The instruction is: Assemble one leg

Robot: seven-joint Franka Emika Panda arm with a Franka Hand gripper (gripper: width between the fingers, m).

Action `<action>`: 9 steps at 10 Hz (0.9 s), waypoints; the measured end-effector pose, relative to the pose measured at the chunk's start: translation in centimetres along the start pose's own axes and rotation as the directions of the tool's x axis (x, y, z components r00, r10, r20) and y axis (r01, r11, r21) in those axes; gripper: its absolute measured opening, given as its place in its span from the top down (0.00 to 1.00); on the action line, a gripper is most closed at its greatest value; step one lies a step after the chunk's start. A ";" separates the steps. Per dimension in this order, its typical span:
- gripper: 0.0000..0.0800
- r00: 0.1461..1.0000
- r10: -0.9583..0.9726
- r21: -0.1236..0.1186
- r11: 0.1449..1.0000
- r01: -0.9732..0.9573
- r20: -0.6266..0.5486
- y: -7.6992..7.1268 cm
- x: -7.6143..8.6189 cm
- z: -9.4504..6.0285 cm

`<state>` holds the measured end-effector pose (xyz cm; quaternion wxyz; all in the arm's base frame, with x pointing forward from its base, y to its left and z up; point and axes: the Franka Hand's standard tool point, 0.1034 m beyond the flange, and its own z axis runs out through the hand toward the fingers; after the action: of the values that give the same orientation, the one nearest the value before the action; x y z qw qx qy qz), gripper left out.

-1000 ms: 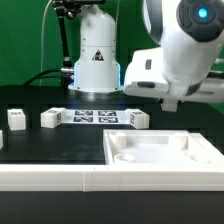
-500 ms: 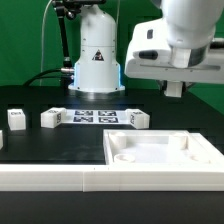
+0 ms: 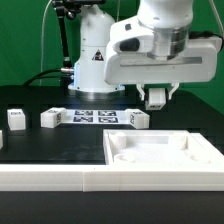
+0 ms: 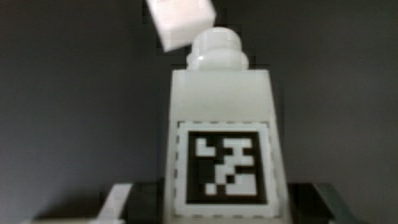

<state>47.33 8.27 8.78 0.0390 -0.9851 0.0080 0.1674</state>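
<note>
At the exterior view's left, a small white plastic block (image 3: pixel 15 118) and a second white block (image 3: pixel 50 117) stand on the black table (image 3: pixel 60 145). Next come the marker board (image 3: pixel 95 116) and a third white block (image 3: pixel 138 118). Just above that one, the gripper (image 3: pixel 157 100) is partly closed around the small white tapered plastic leg (image 4: pixel 222 120), which bears a black-and-white square tag and hangs clear of the table. A large flat white rimmed panel (image 3: pixel 160 150) lies at the front right.

Arm (image 3: pixel 160 45) over scene centre-right, wrist tilted. Claw (image 3: pixel 158 101) points down at a slant, raised, jaws partly closed and clamping the leg (image 4: pixel 222 120).
</note>
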 end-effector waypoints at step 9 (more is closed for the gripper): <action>0.64 0.740 -0.093 -0.055 0.996 0.075 -0.666 0.8 3.9 -6.3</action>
<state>53.08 6.92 13.31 0.0289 -0.9795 -0.0250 -0.1980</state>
